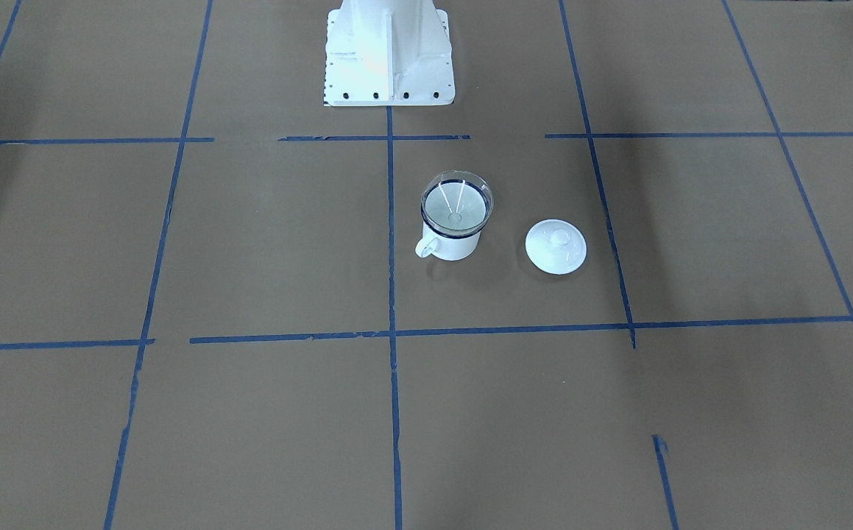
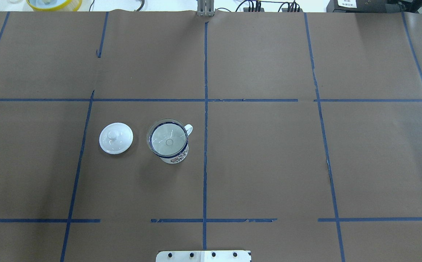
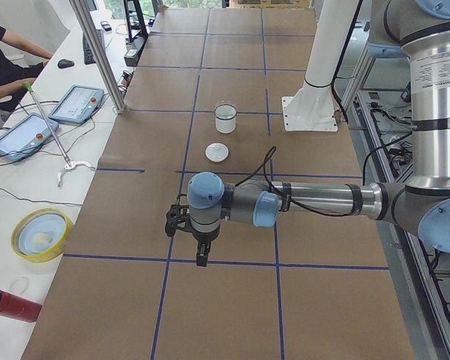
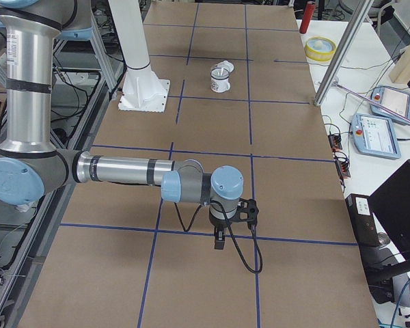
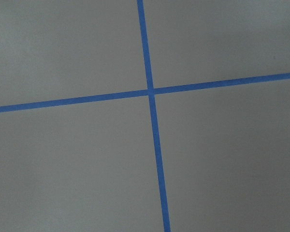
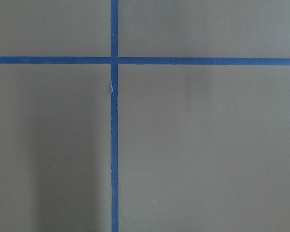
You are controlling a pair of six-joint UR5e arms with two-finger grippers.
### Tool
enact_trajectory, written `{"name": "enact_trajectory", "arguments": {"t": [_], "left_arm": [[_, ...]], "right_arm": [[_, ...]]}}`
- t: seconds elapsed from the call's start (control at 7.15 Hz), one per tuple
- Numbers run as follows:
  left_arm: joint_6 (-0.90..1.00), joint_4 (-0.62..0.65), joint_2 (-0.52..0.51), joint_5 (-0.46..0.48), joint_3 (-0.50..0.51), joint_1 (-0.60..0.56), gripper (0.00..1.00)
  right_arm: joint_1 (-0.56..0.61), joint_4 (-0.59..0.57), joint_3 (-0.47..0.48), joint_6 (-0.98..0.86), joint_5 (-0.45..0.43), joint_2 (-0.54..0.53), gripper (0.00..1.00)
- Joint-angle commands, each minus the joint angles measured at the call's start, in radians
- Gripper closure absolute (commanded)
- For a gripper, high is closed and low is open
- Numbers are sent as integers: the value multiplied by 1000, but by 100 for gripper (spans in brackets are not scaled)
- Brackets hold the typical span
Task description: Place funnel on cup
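The clear funnel (image 1: 456, 200) sits upright in the mouth of the white mug with a dark blue rim (image 1: 457, 247), its spout down inside. The pair stands near the table's middle, and shows from overhead as funnel (image 2: 168, 140) and mug (image 2: 174, 158). No gripper touches them. My left gripper (image 3: 200, 259) hangs over the table far from the mug, seen only in the left side view. My right gripper (image 4: 219, 243) hangs over the other end, seen only in the right side view. I cannot tell whether either is open or shut. Both wrist views show only brown paper and blue tape.
A round white knobbed lid (image 1: 556, 246) lies flat beside the mug, apart from it. The robot's white base (image 1: 388, 59) stands behind them. A yellow bowl (image 3: 41, 234), a red cylinder (image 3: 11, 304) and tablets (image 3: 76, 103) lie off the table's far edge.
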Motion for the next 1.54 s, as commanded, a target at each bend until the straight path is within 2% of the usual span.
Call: {"name": "enact_trajectory", "arguments": {"t": [0.0, 0.14, 1.4], "left_arm": [[0, 37, 7, -1, 1, -15, 0], [0, 77, -6, -1, 1, -35, 0], [0, 81, -19, -1, -1, -43, 0]], "right_arm": [[0, 0, 0, 0, 0, -1, 0], [0, 0, 0, 0, 0, -1, 0], [0, 0, 0, 0, 0, -1, 0]]}}
